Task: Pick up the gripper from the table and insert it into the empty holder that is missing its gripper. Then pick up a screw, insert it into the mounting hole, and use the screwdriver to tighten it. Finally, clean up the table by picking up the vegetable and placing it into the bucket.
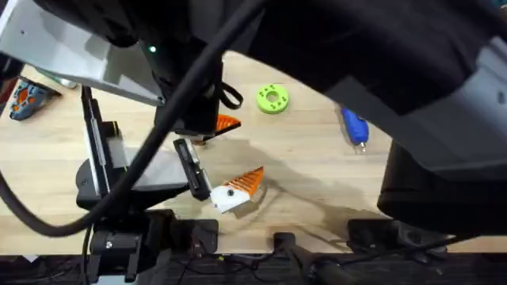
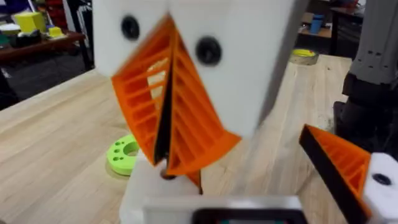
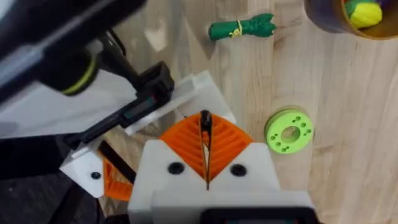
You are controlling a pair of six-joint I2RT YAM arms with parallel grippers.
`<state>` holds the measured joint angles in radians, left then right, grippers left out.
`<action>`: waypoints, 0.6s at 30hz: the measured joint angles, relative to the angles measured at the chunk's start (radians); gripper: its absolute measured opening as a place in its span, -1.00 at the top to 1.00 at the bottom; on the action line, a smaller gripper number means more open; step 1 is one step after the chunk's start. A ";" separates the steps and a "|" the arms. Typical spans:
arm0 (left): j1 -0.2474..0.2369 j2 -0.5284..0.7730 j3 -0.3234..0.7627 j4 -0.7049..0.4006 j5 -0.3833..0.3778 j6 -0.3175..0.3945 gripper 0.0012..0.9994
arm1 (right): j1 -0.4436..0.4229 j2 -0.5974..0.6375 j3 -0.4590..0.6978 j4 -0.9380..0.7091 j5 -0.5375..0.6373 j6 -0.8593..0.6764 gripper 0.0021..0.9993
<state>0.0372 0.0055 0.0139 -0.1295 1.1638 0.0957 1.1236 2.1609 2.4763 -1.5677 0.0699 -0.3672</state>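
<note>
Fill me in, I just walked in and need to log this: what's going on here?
The left end effector is open, and the right end effector is closed on a loose white gripper finger with an orange wedge, holding it at the left one's empty holder above the light wooden table. The blue pen-shaped screwdriver and the dark green toy vegetable lie untouched on the wood.

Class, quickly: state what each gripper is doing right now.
Left gripper: open, its one mounted finger standing apart, holding nothing visible.
Right gripper: closed on the loose white-and-orange finger, holding it at the left gripper's empty holder.
</note>
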 joint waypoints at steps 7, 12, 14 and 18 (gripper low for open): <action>0.000 0.002 0.000 -0.001 0.001 -0.007 -0.97 | 0.000 0.027 0.000 -0.001 -0.007 0.000 0.99; 0.000 0.002 0.000 -0.001 0.003 -0.007 -0.97 | 0.000 0.027 0.000 -0.001 -0.007 0.000 0.99; 0.000 0.002 0.000 -0.002 0.003 -0.007 -0.97 | 0.000 0.027 0.000 -0.003 -0.007 0.000 0.99; 0.000 0.002 0.000 -0.002 0.003 -0.007 -0.97 | 0.000 0.027 0.000 -0.003 -0.007 0.000 0.99</action>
<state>0.0372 0.0074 0.0139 -0.1310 1.1671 0.0887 1.1236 2.1878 2.4767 -1.5707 0.0628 -0.3668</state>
